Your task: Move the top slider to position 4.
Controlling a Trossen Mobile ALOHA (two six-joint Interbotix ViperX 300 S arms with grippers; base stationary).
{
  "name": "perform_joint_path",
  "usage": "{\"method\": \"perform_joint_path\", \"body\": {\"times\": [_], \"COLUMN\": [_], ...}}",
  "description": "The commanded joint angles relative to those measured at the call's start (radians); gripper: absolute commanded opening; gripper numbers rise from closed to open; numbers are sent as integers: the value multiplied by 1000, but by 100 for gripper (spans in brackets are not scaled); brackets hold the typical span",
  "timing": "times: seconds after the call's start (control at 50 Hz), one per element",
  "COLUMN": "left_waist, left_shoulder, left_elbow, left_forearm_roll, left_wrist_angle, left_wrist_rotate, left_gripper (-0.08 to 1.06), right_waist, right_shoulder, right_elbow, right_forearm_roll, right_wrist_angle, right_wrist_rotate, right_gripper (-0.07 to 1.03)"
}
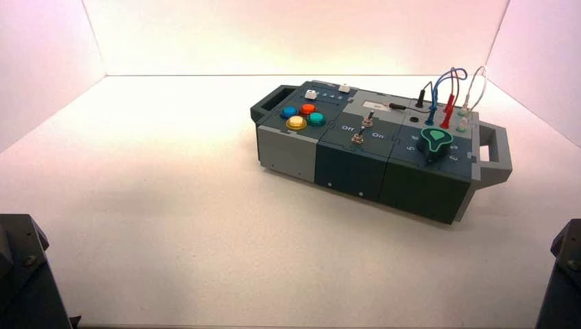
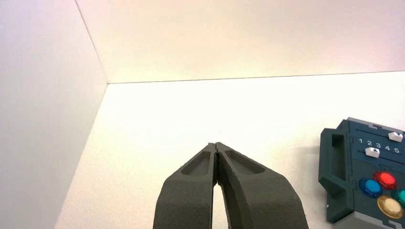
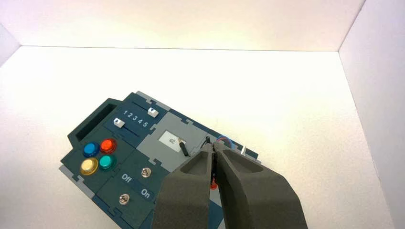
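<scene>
The top slider's bright-white knob (image 1: 344,88) sits in the far track at the box's back left corner. In the right wrist view the knob (image 3: 153,112) stands by the 5 end of the printed 1 to 5 scale, and the left wrist view shows the knob (image 2: 395,136) there too. The greyer-white knob (image 3: 119,123) is in the nearer track. My left gripper (image 2: 216,144) is shut and empty, far to the left of the box. My right gripper (image 3: 211,145) is shut and empty, held above and in front of the box's right part.
The box (image 1: 356,168) stands right of centre, turned a little. It bears four coloured push buttons (image 1: 302,115), two toggle switches (image 1: 362,130), a green knob (image 1: 436,140) and plugged wires (image 1: 449,92). Both arms' bases sit at the bottom corners (image 1: 20,274).
</scene>
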Motion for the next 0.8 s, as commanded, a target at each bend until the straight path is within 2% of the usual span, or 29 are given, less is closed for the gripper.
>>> {"method": "perform_joint_path", "body": {"times": [0.02,0.5,0.66,0.8], "left_waist": [5,0,-11,-25], "left_shoulder": [6,5,6,5], "left_elbow": [-21,-18,-17,-18], "left_forearm_roll": [-2,-2,-2,-2], "left_wrist_angle": [-12,-3,3,6], "left_wrist_rotate": [3,2,2,2], "left_gripper": [-3,-3,-3,-3], "right_waist": [2,11,72,156], "right_shoulder": [8,20,91,222], "right_elbow": [-23,-28,-54,-109], "right_forearm_roll": [3,14,23,23], "right_wrist_angle": [-6,-5,12,40], "right_wrist_rotate": [0,0,-2,-2], "right_gripper": [-2,-2,-2,-2]}}
